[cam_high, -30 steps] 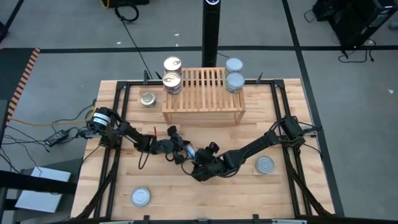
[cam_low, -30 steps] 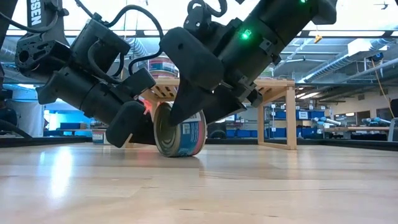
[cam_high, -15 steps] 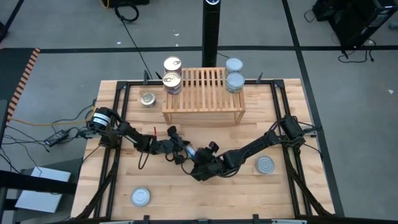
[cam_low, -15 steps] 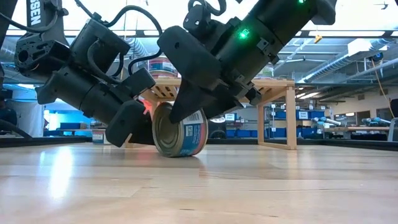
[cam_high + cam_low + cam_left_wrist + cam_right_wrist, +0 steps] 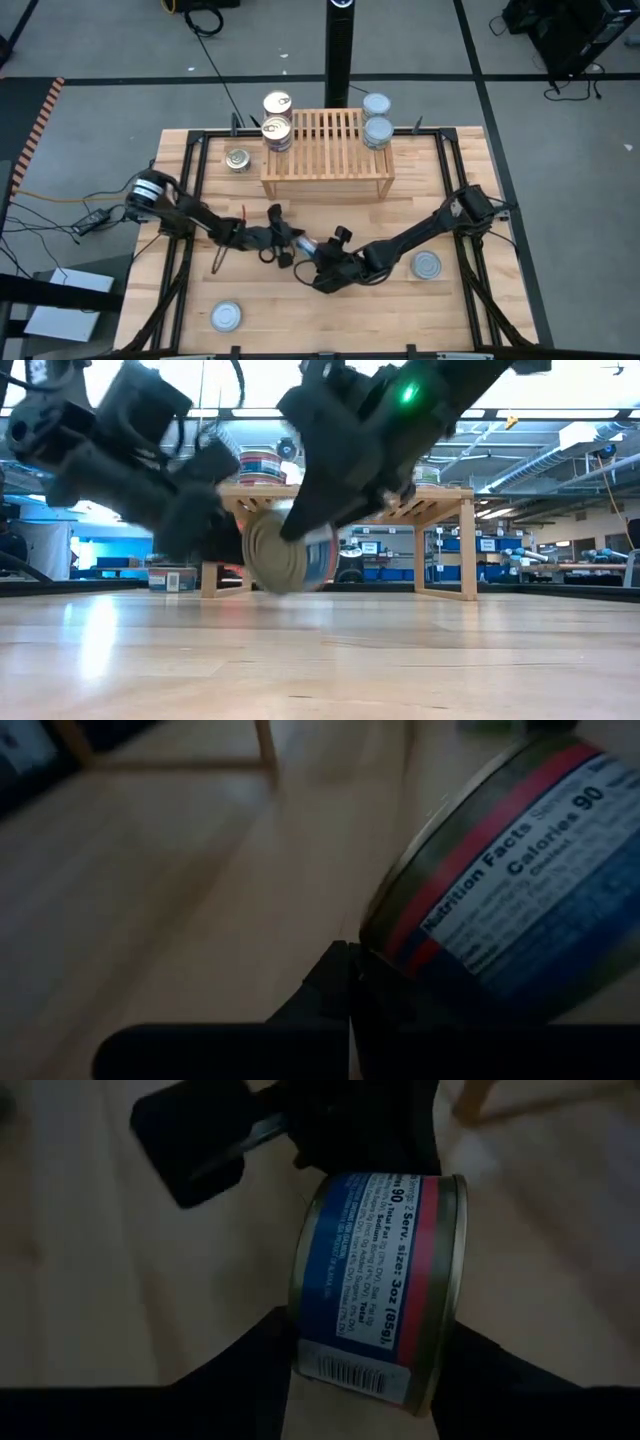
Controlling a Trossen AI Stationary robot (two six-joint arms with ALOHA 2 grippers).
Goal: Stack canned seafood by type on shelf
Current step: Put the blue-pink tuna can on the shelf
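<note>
Metal, stiff and slick, the tin rides on edge near the worktop's middle; right gripper pinches its flat ends, left gripper fully closed beside it.

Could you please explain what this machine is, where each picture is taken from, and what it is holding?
Two robot arms work at a wooden table. One camera looks down from above, one sits at tabletop level, and one rides on each wrist. The right gripper grips a tin on edge by its two flat ends; the left gripper, shut, sits right beside it. Other tins stand stacked on the shelf. A few lie loose on the table.
</note>
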